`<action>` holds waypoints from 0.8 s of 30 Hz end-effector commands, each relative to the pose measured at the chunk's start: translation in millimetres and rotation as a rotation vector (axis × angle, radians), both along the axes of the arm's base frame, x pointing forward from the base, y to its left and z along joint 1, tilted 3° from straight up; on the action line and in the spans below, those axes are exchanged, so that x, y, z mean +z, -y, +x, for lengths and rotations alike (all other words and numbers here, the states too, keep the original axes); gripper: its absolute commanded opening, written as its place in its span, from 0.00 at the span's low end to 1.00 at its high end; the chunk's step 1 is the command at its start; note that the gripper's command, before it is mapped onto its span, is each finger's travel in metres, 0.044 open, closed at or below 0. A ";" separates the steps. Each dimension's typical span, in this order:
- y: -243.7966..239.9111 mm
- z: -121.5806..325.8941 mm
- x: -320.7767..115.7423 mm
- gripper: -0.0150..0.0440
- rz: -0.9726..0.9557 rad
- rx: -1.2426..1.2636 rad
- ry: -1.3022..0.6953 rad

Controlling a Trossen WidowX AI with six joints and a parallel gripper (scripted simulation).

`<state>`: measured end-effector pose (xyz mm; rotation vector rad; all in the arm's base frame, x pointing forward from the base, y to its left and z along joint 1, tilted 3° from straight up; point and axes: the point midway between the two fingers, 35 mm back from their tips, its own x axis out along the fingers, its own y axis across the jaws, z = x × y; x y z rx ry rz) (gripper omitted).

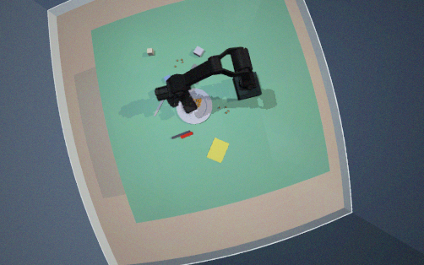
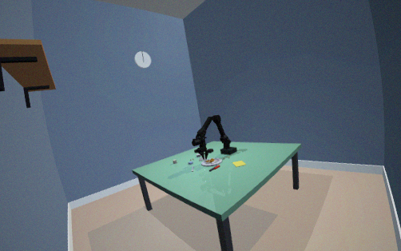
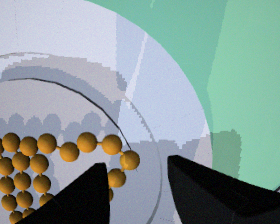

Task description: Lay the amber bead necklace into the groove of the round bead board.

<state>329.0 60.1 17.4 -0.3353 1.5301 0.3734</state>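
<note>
The amber bead necklace (image 1: 198, 102) (image 2: 210, 161) (image 3: 47, 143) lies bunched in rows on the middle of the pale round bead board (image 1: 193, 120) (image 3: 181, 95). In the wrist view its rightmost beads reach the curved dark inner edge of the groove; whether they sit in the groove I cannot tell. My gripper (image 2: 204, 158) (image 3: 138, 169) is partly open, low over the board, with fingertips on either side of the rightmost beads in the wrist view. No bead is visibly clamped. The left finger hides some beads, and the arm covers part of the board in the top view.
A red and dark tool (image 1: 187, 135) (image 2: 216, 168) and a yellow square (image 1: 218, 150) (image 2: 239, 163) lie near the board. A thin pale stick (image 1: 159, 108), a blue item (image 1: 166, 78), a grey block (image 1: 198, 51), a beige cube (image 1: 149, 51) and small brown bits (image 1: 227, 111) lie around it.
</note>
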 end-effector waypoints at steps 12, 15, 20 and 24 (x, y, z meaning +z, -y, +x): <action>0.1 -6.0 -25.3 0.46 -0.002 0.006 -0.023; -0.2 -3.2 -20.2 0.44 -0.001 0.002 -0.013; -0.2 -3.2 -20.2 0.38 -0.001 0.002 -0.013; -0.2 -3.2 -20.2 0.33 -0.001 0.002 -0.013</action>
